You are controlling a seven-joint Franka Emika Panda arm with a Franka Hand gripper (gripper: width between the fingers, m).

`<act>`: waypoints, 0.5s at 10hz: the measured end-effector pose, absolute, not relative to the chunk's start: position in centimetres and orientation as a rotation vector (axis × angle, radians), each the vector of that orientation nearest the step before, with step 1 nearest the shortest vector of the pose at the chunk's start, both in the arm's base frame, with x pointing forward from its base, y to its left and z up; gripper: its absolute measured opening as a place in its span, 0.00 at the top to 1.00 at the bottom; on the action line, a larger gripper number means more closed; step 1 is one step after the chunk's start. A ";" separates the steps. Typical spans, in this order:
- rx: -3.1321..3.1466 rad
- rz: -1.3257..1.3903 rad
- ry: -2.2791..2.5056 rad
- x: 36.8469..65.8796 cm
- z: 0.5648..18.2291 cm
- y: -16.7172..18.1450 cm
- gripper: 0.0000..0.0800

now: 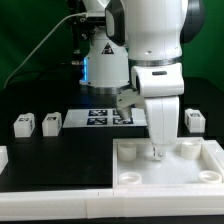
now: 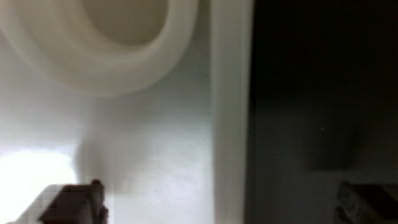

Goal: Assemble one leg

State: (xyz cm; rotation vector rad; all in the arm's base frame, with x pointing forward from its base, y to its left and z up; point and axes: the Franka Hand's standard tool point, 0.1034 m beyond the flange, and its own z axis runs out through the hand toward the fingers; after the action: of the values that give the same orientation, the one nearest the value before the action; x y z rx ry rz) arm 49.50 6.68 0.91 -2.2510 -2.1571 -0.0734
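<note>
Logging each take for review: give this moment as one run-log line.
gripper: open, empty | position: low over tabletop, by a corner socket | legs: three visible, loose on black table, none held

A: How does the arm (image 1: 150, 30) stand?
B: It comes down from above, last links upright, with the hand (image 1: 158, 150) pointing straight down, low over the worktop.
A: And the fingers?
B: Parted. In the wrist view the two dark fingertips (image 2: 71, 205) sit at opposite edges, wide apart.
</note>
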 end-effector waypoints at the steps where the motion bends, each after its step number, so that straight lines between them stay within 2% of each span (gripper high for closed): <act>1: -2.251 -0.073 -2.157 49.5 0.9 6.7 0.19; 5: -2.253 -0.074 -2.156 49.5 0.9 6.6 0.19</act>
State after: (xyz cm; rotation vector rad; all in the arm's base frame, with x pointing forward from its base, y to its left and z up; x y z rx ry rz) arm 49.52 6.61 0.93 -2.2528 -2.1555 -0.0739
